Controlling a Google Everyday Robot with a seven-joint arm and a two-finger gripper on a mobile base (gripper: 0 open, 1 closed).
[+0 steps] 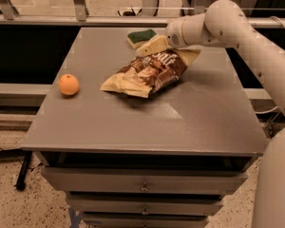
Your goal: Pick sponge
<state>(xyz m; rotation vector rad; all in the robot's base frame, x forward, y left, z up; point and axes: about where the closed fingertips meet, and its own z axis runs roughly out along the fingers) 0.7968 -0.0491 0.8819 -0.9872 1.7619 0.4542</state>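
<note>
1. In the camera view, the sponge (141, 35) lies at the top middle of the frame, near the far edge of the grey table (133, 122). Its green side faces up, with yellow foam under it.
2. The gripper (147, 47) is just below and to the right of the sponge, very close to it. The claw is released, but I cannot tell if it touches the sponge yet.
3. The white arm (237, 30) reaches in from the right side of the frame.
4. The brown-and-cream snack bag (149, 70) lies in the middle, right under the gripper. An orange (69, 84) sits at the left, well apart from them.
5. I think the gripper could bump the sponge instead of closing around it. The sponge is near the far edge, so a push could slide it off.
6. The bag is so close that the claw is already dragging the bag along.
7. The sponge is low and soft. A grab that is too high may pinch only the top, and the sponge could slip out.
</note>
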